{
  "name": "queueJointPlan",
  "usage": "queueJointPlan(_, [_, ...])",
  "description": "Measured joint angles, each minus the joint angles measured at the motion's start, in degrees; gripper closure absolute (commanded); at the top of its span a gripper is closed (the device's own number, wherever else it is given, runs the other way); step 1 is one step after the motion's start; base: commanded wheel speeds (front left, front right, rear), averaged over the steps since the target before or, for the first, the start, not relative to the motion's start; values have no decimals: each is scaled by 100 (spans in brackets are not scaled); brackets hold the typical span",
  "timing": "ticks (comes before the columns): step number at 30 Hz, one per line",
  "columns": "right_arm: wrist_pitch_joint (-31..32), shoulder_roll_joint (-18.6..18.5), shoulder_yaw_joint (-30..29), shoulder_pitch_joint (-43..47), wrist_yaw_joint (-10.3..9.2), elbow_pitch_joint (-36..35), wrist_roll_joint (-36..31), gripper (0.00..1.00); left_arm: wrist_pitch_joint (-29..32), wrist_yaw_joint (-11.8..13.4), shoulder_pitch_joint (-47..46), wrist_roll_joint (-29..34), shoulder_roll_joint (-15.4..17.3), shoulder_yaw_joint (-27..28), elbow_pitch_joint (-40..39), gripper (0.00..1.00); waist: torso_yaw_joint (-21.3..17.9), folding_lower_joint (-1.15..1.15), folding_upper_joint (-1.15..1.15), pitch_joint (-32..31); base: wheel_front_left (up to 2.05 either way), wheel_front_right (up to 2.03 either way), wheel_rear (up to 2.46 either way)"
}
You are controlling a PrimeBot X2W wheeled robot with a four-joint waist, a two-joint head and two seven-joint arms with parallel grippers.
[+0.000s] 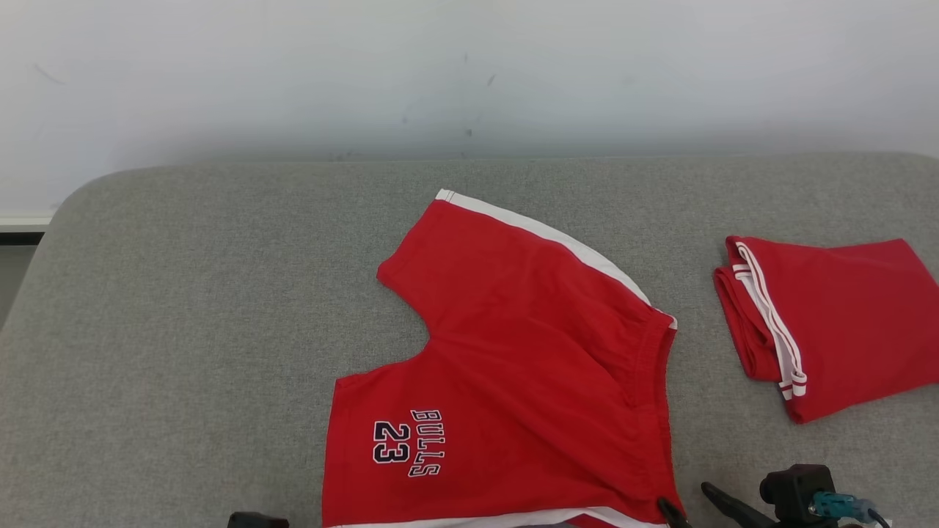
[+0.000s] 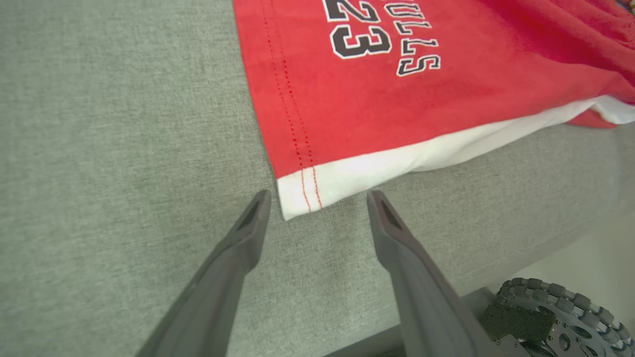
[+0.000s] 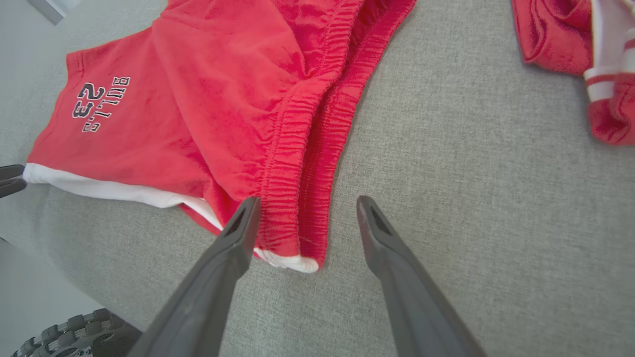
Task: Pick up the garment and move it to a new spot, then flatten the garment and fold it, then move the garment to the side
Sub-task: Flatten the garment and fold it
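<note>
The garment (image 1: 513, 367) is a pair of red shorts with white side stripes and "BULLS 23" print, spread flat on the grey padded table (image 1: 183, 330). My left gripper (image 2: 318, 196) stands open at the near leg's white hem corner (image 2: 297, 198), one finger on each side of it, just above the cloth. In the right wrist view my right gripper (image 3: 307, 201) is open too, straddling the near end of the gathered waistband (image 3: 297, 163). In the head view the right gripper (image 1: 686, 495) sits at the shorts' lower right corner. Nothing is held.
A second red garment (image 1: 843, 323) with white trim lies folded at the table's right side. A pale wall runs behind the table. The table's near edge and my wheeled base (image 2: 555, 317) lie just below the grippers. Bare grey table lies to the left.
</note>
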Motion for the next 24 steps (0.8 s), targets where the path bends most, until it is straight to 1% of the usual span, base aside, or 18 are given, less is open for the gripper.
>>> queueJointPlan(10, [581,-14,146,151,-1,-308,277,0,54,-7,-210,-159,-86,13,309,0,22,0,0,-29,0,0,0])
queueJointPlan(13, [750,-84,172,188,-2,-336,278,0,53,-7,-213,-204,-98,40,366,0,26,0,0,-54,0,0,0])
queueJointPlan(16, [923,-164,235,187,-62,-332,256,0,53,-10,-219,-258,-170,42,474,0,30,0,0,-80,0,0,0])
queueJointPlan(18, [1003,-179,281,174,-99,-326,182,0,52,-49,-236,-311,-203,40,560,15,34,0,0,-84,0,0,0])
queueJointPlan(19, [1017,-181,290,168,-111,-322,145,2,51,-54,-259,-349,-218,53,604,51,38,0,0,-86,0,0,0])
queueJointPlan(20, [1020,-177,292,156,-113,-319,145,47,42,-56,-292,-447,-264,89,662,59,41,0,0,-86,0,0,0])
queueJointPlan(21, [1043,-180,315,130,-115,-314,126,78,32,-57,-325,-558,-300,105,698,67,45,0,0,-86,0,0,0])
queueJointPlan(22, [1061,-183,338,86,-115,-293,58,100,15,-58,-358,-564,-332,80,738,98,49,0,0,-86,0,0,0])
queueJointPlan(23, [1061,-181,334,45,-116,-279,56,100,13,-60,-382,-564,-359,51,789,100,53,0,0,-85,0,0,0])
queueJointPlan(24, [1061,-182,333,24,-116,-272,55,100,-19,-80,-401,-565,-381,47,844,100,57,0,0,-85,0,0,0])
